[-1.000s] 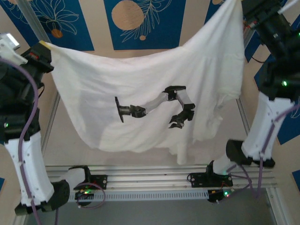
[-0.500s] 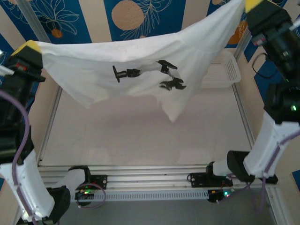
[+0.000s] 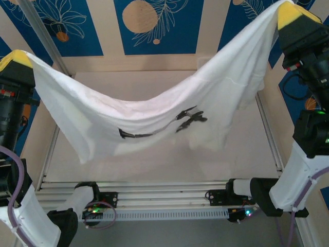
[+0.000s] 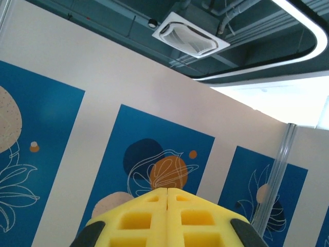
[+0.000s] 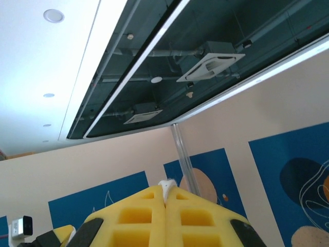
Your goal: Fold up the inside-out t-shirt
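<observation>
**Shirt aloft, no fold yet made**

We find the t-shirt (image 3: 154,118) hanging over the table (image 3: 169,167), strung between the two raised arms and sagging deeply in the middle. The left gripper (image 3: 16,56) and the right gripper (image 3: 291,13) each pinch an upper corner, with their yellow pads pressed together. A tuft of white cloth peeks from the right pair in its wrist view. We judge the work to be at an early stage: the shirt is not yet laid flat, and every fold remains to be made.
</observation>
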Motion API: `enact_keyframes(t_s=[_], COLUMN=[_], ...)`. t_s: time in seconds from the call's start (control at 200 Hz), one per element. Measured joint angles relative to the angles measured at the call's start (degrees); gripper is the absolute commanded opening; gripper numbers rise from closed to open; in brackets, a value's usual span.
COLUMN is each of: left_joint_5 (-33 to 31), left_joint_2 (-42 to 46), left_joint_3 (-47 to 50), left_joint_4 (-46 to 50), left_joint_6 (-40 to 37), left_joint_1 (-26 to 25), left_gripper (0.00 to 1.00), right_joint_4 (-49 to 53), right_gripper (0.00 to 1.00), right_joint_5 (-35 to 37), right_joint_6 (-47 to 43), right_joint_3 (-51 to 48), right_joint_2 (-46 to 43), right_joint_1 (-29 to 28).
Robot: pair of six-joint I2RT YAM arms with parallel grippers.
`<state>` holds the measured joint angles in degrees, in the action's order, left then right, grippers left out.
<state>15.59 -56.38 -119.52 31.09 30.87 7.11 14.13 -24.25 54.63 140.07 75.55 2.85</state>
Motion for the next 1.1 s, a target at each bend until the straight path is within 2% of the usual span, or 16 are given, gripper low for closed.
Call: enact_keyframes(t_s=[0.16,0.275,0.445,0.565,0.715,0.86,0.985,1.1], left_joint_5=[-1.36,-2.54,-2.58,-2.54,-2.32,-1.60,0.31,2.58], left_joint_2=[-0.42,-2.99,-15.54,-24.06,-26.14,-20.15,-11.85,-5.27], left_joint_3=[5.27,10.95,11.96,8.76,0.57,-1.29,9.07,28.28], left_joint_4=[-2.05,-5.68,-12.37,-11.78,-9.68,-11.02,-14.91,-21.94], left_joint_6=[-1.49,-1.95,-2.58,-3.26,-4.52,-6.10,-8.35,-8.61], left_joint_1=[0.00,0.00,0.00,0.00,0.00,0.00,0.00,-0.04], left_gripper=[0.00,0.00,0.00,0.00,0.00,0.00,0.00,0.00], right_joint_4=[0.35,1.40,-1.51,-5.07,-5.70,-6.32,-6.36,-5.62], right_gripper=[0.00,0.00,0.00,0.00,0.00,0.00,0.00,0.00], right_joint_5=[0.52,1.07,1.60,5.03,7.89,6.86,2.29,-3.80], right_joint_6=[-3.15,-6.19,-5.62,-3.13,-4.17,-4.11,-4.66,-7.61], right_joint_3=[1.05,8.57,24.85,24.15,21.75,20.61,15.13,-0.31], right_joint_2=[5.18,14.67,35.47,42.88,42.75,37.03,30.10,23.17], right_joint_1=[-3.67,-6.84,-8.22,-8.70,-10.47,-11.85,-11.67,-12.31])
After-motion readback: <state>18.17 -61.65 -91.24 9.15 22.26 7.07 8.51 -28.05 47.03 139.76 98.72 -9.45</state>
